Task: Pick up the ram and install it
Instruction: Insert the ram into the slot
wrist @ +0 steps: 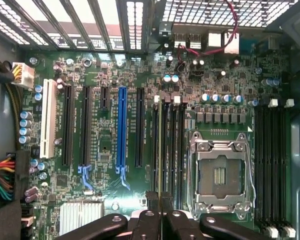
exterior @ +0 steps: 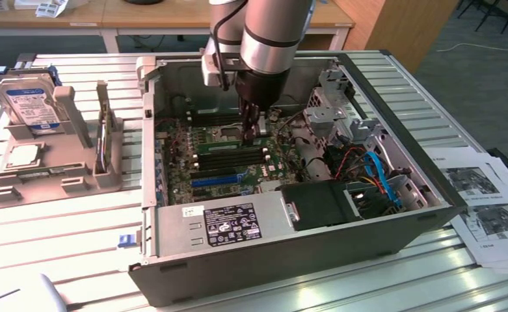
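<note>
The claw (wrist: pixel 160 201) is pinched almost shut on the ram (wrist: pixel 160 145), seen edge-on among the black memory slots (wrist: pixel 176 150), beside the empty processor socket (wrist: pixel 219 175). The exterior view instead shows the arm (exterior: pixel 271 39) reaching down into the open computer case (exterior: pixel 263 260) on the table (exterior: pixel 54 234); from there the claw's tips and the ram are hard to make out.

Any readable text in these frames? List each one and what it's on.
Nothing is legible.
hard drive label: blurred.
power supply sticker: print too small.
printed sheets: too small.
motherboard markings: too small.
</note>
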Controlling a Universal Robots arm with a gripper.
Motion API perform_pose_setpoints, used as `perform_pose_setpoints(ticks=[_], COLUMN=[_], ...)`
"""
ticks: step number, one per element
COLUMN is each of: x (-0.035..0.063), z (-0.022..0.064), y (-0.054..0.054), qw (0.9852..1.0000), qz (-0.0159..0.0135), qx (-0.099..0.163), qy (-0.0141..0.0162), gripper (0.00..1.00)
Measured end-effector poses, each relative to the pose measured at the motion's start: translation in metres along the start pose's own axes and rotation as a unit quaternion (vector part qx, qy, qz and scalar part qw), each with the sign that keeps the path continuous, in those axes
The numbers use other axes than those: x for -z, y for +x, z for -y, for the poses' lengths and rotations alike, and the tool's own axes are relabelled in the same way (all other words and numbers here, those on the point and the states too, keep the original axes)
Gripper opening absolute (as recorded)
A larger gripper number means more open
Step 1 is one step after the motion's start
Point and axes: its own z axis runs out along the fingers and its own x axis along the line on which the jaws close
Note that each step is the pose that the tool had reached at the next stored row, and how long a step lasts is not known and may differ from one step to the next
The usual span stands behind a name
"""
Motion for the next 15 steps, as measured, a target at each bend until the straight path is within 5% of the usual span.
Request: perform_pose_setpoints(ticks=[8,15], x=[0.0001,-0.0101], z=[0.0048,0.0054], y=[0.000,0.000], qw=[1.0000,1.0000], qz=[0.0000,0.0000], qx=[0.000,0.000], qy=[0.0000,0.0000], gripper=[0.12,0.12])
